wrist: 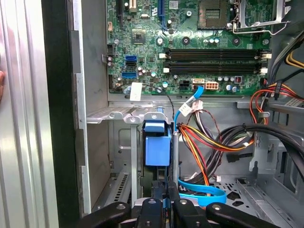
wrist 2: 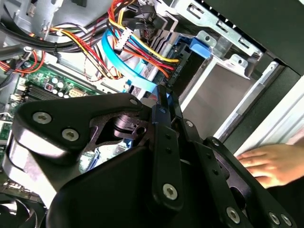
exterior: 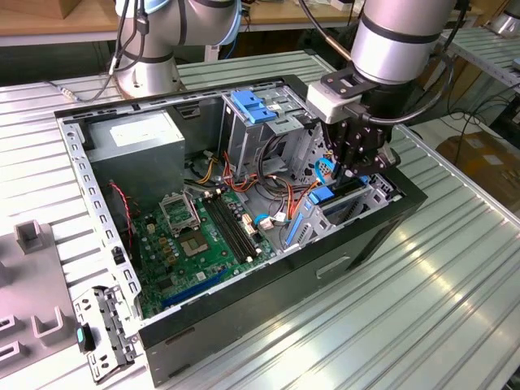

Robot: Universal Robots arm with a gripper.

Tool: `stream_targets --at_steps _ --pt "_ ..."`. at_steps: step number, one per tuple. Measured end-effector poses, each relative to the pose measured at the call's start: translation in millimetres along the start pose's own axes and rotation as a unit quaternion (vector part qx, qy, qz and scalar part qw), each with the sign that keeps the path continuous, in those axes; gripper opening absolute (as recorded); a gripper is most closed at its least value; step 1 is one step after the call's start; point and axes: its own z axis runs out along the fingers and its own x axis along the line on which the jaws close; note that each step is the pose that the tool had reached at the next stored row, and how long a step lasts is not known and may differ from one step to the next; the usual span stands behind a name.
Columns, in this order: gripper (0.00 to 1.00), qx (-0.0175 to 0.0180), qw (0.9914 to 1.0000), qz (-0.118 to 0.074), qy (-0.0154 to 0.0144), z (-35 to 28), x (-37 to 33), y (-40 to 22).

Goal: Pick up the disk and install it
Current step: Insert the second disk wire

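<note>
Where the arm reaches down into the open computer case (exterior: 114,236), the gripper (exterior: 357,162) stands over the drive bay at the corner farthest from the power-supply box (exterior: 134,138), its fingers (wrist: 164,209) drawn nearly together on the top edge of the disk (wrist: 157,152). The disk stands on edge in the bay, its blue rail (wrist: 156,126) uppermost, just beside the silver bay bracket (wrist: 118,114) and near the motherboard (wrist: 190,42). It is judged rigid, fairly heavy for its thickness, smooth-sided and sensitive to knocks; the narrow rail edge between the fingers gives a firmer purchase than the slick metal faces. Room is tight: the case wall lies close on one side of the disk, while a bundle of coloured power wires (wrist: 209,137) and a flat blue data cable (wrist: 204,192) crowd the other, so only travel straight along the bay is judged free. A person's hand (wrist 2: 266,161) rests beside the case on the ribbed tabletop (exterior: 455,309).
</note>
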Motion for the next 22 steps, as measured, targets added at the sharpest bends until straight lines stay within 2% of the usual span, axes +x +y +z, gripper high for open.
stream_targets --at_steps 1,2,3,17,19,22 --pt "0.16 -0.0001 0.99997 0.001 -0.0071 0.2 1.4 0.0" --pt "0.16 -0.0001 0.99995 0.001 -0.0103 0.5 2.1 0.1" --pt "0.16 0.0 0.99993 0.002 -0.0116 0.7 2.5 0.1" --pt "0.16 -0.0001 0.99993 0.001 -0.0122 2.7 3.1 -0.6" --pt "0.16 -0.0001 0.99992 0.001 -0.0122 3.7 3.2 -0.5" --pt "0.16 -0.0003 0.99993 0.001 -0.0118 8.4 3.7 0.2"
